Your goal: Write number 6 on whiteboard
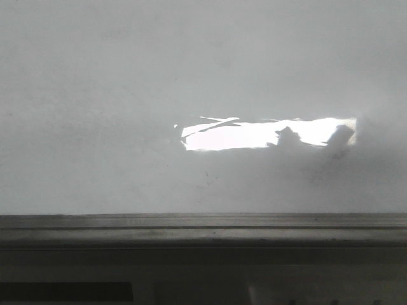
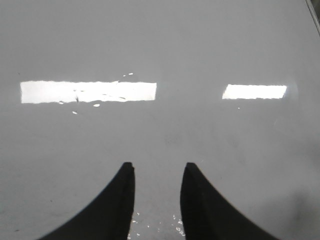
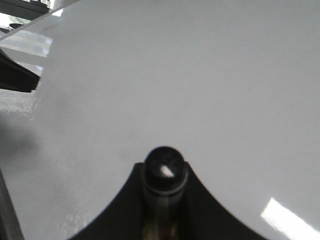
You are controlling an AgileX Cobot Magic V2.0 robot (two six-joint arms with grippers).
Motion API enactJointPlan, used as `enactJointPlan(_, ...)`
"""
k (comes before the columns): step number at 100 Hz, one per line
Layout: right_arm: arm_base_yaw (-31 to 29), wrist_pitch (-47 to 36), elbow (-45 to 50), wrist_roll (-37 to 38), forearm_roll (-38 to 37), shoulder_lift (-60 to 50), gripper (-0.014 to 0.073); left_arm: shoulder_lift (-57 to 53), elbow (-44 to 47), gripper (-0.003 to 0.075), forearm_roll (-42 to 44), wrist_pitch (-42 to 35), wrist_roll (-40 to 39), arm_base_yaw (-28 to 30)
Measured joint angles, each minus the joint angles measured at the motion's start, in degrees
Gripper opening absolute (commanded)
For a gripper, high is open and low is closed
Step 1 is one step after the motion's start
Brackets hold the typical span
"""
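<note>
The whiteboard (image 1: 127, 95) fills the front view, glossy white-grey with a bright glare patch and a grey metal strip (image 1: 203, 227) along its lower edge. No number 6 shows on it in any view. Neither arm shows in the front view. My left gripper (image 2: 157, 167) is open and empty, its two black fingers apart above the bare whiteboard (image 2: 160, 50). My right gripper (image 3: 163, 167) is shut on a black marker (image 3: 164, 170), whose round black end points at the whiteboard (image 3: 200, 75). I cannot tell whether the tip touches the board.
The board's edge (image 3: 30, 25) runs across one corner of the right wrist view, with a dark object (image 3: 15, 75) beside it. Another board edge (image 2: 314, 15) shows in the left wrist view. Small white specks (image 2: 177, 229) lie on the board between the left fingers.
</note>
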Motion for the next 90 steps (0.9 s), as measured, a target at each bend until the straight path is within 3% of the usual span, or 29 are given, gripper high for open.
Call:
enactJointPlan(13,0.0,-1.4,-0.4,0.0,-0.1,3.7,-0.0043,-0.1,0.6,-0.002,-0.3,1.9,0.0,0.0)
enactJointPlan(34,0.0,-3.0,-3.6,-6.3,-0.2,9.5,-0.0043,-0.1,0.7,-0.002,-0.2,4.5,0.0,0.0)
enactJointPlan(52,0.0,-6.6,-5.5,-7.4,0.1,11.9,-0.0043,-0.1,0.7,-0.002,-0.1,4.6,0.0,0.0)
enactJointPlan(72,0.0,-6.2,-6.7,-7.6,8.9,12.1,-0.0043,-0.1,0.7,-0.002,0.0,4.8,0.0,0.0)
enactJointPlan(90,0.0,-3.1,-6.8,-7.6,10.3,12.1,-0.0043,-0.1,0.7,-0.002,0.0,4.9,0.0,0.0)
